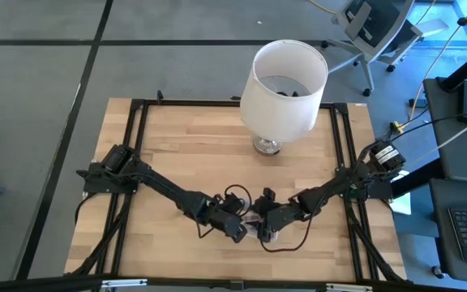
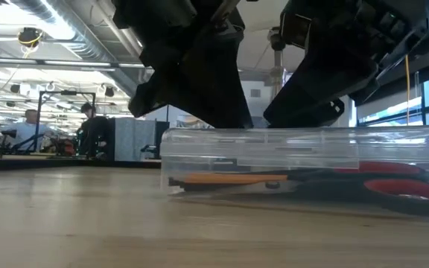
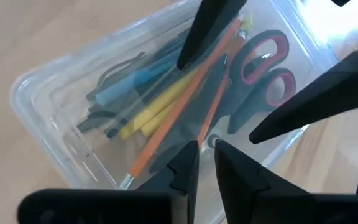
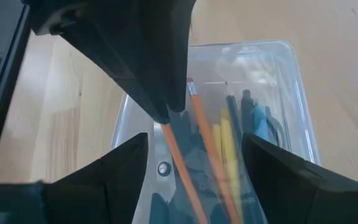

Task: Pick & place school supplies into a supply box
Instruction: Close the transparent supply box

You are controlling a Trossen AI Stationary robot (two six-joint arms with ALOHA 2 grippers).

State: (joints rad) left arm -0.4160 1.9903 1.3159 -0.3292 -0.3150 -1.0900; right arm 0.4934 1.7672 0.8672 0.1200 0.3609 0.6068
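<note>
The clear plastic supply box [image 3: 48, 118] lies on the wooden table near its front edge, under both grippers. Inside lie yellow, orange, blue and dark pencils and pens [image 3: 148, 106] and the red-handled scissors [image 3: 266, 68]. In the low view the box [image 2: 274, 145] shows the scissors [image 2: 408, 190] and an orange pencil [image 2: 229, 179] through its wall. My left gripper [image 3: 206, 158] is over the box's end, its fingers almost together at the end of a thin orange pencil [image 4: 182, 168]. My right gripper [image 4: 197, 180] is wide open above the box, both fingers over its inside. My left gripper comes from above, slanting down into the box, with the thin orange pencil's end [image 3: 202, 134] at the narrow gap between its fingers. The fingertips hide the place of contact. The pencil slants down from there, and its other part lies among the pens in the box [image 4: 191, 193].
A big white lampshade [image 1: 282, 85] on a glass foot [image 1: 267, 146] stands at the table's far middle. Black frame rails [image 1: 136, 162] run along the table's left and right sides. Bare wood lies left and right of the box. People sit far off in the room [image 2: 28, 126].
</note>
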